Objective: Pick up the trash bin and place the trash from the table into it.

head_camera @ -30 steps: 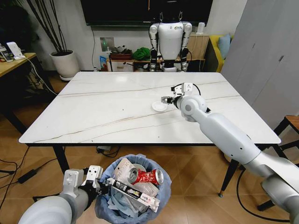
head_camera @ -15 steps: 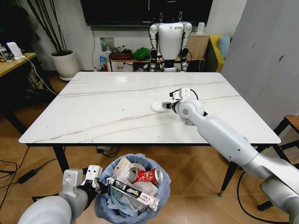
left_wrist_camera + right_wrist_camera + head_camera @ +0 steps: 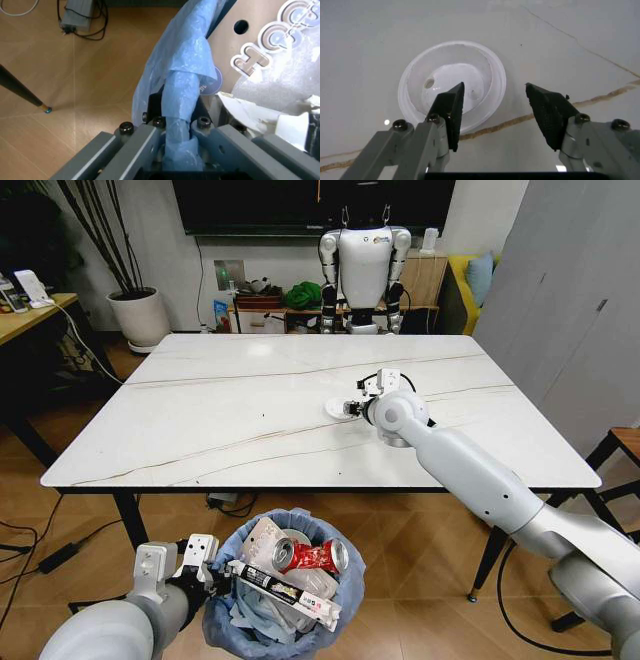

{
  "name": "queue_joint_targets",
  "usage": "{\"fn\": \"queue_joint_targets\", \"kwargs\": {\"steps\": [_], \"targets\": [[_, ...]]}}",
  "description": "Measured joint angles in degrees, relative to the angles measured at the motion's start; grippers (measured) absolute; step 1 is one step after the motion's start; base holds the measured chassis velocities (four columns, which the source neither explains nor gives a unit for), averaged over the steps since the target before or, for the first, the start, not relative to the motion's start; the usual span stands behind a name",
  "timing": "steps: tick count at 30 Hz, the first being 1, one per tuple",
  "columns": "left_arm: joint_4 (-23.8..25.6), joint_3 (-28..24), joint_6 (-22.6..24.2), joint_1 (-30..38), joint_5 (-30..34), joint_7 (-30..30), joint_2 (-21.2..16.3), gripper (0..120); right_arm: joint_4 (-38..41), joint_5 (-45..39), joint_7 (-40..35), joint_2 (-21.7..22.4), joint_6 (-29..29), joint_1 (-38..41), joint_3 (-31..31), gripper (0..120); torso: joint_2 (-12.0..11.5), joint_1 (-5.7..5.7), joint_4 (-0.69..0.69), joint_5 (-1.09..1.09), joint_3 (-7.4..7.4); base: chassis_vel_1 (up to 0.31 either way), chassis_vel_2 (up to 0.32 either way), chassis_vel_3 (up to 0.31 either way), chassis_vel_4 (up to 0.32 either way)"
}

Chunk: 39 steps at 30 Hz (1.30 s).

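My right gripper (image 3: 492,112) hangs open over the lid (image 3: 452,84) (slightly off-centre) on the counter (image 3: 220,410); left gripper (image 3: 177,135) clamps the bin (image 3: 345,585) liner.

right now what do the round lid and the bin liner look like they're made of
The round lid: probably thin moulded plastic, translucent white with a smooth sheen and a small hole. The bin liner: thin light-blue plastic film, crinkled and folded, pinched in the left end effector.

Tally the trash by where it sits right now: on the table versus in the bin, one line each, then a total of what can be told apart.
On the table: 1, the round lid
In the trash bin: 4 told apart, the red can, the clear plastic piece, the long packet, the cardboard piece
Total: 5
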<state>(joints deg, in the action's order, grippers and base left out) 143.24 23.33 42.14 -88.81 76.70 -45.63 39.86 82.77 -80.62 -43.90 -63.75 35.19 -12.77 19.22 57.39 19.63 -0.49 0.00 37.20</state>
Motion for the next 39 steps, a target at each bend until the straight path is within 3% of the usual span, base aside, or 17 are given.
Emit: {"fn": "queue_joint_targets", "kwargs": {"steps": [9,17,25,34,39], "targets": [[0.0,0.2,0.0,0.0,0.0,0.0,0.0,0,-0.2,0.1,-0.3,0.7,0.0,0.0,0.4,24,0.0,0.0,-0.01,0.0,0.0,0.0,0.0,0.0,0.0],[0.0,0.3,0.0,0.0,-0.2,0.0,0.1,0,0.1,0.2,-0.4,0.6,-0.1,0.0,1.2,17,0.0,0.0,0.0,0.0,0.0,0.0,0.0,0.0,0.0],[0.0,0.4,0.0,0.0,-0.3,0.0,0.2,0,0.3,1.6,-0.5,0.5,-0.9,0.0,1.8,0,0.0,0.0,0.0,0.0,0.0,0.0,0.0,0.0,0.0],[0.0,0.4,0.0,-0.1,-0.6,0.0,0.3,0,1.6,1.9,-0.7,1.9,-2.0,-0.8,0.5,0,0.0,-0.01,0.0,0.01,0.0,0.0,0.0,0.0,0.0],[0.0,0.5,0.0,-0.2,-0.6,0.0,0.4,0,6.1,1.3,-1.3,4.0,-2.7,-1.6,-1.9,0,0.0,-0.01,0.01,0.01,0.0,0.0,0.0,0.0,0.0]]}}
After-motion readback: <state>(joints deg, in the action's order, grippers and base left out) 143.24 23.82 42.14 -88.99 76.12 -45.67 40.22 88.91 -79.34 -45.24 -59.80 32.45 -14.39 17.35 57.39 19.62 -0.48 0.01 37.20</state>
